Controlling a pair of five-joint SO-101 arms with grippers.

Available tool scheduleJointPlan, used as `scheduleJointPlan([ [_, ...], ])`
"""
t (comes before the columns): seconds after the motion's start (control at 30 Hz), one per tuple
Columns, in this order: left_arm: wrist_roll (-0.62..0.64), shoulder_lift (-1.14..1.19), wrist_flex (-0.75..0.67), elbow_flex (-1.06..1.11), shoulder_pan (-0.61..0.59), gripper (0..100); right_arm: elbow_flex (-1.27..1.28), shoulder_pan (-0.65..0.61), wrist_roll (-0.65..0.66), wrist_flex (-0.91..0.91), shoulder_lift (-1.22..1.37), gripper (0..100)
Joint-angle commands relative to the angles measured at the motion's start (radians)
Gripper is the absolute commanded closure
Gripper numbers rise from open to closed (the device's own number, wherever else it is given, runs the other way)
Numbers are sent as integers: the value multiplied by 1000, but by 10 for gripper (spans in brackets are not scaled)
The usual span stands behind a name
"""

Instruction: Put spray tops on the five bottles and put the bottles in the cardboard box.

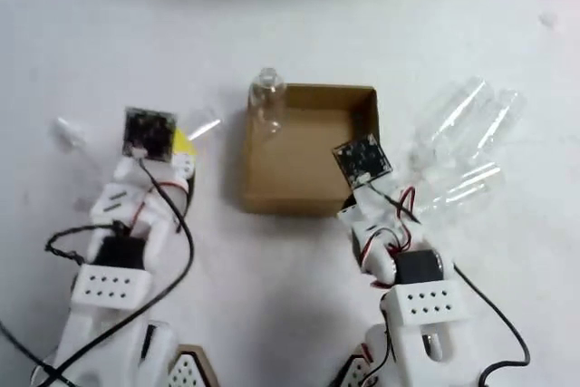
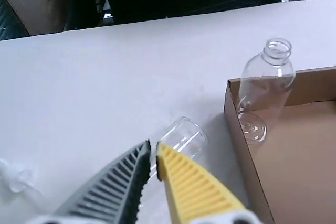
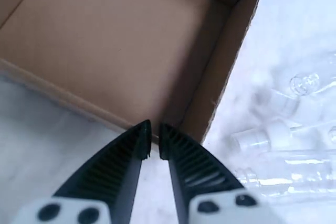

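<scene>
Early stage. The left end effector (image 2: 153, 148), jaws pressed nearly together, has an uncapped bottle (image 2: 181, 137) lying just beyond its tips. The right end effector (image 3: 155, 129), likewise closed, hovers over the near corner of the cardboard box (image 3: 220, 66), with spare bottles (image 3: 283, 135) beside it. No spray top (image 2: 16, 178) appears fitted, so capping and boxing seemingly remain.

Lying bottle (image 2: 186, 135) part-hidden behind left pincer (image 2: 153, 148); cardboard box (image 2: 245, 153) cut off by frame edge.
</scene>
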Motion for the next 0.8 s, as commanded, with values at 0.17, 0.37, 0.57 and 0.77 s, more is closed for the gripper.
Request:
scheduleJointPlan([
  [0.17,-63,-19,718,-687,-15,972,25,48,-12,-71,-16,983],
  [0.37,-293,-19,941,-902,-13,975,144,148,-11,-317,-16,983],
  [0.57,-315,-15,939,-902,-117,976,164,159,-11,-340,-16,983],
  [0.77,-235,245,953,-948,-222,976,167,159,-11,-340,-16,983],
])
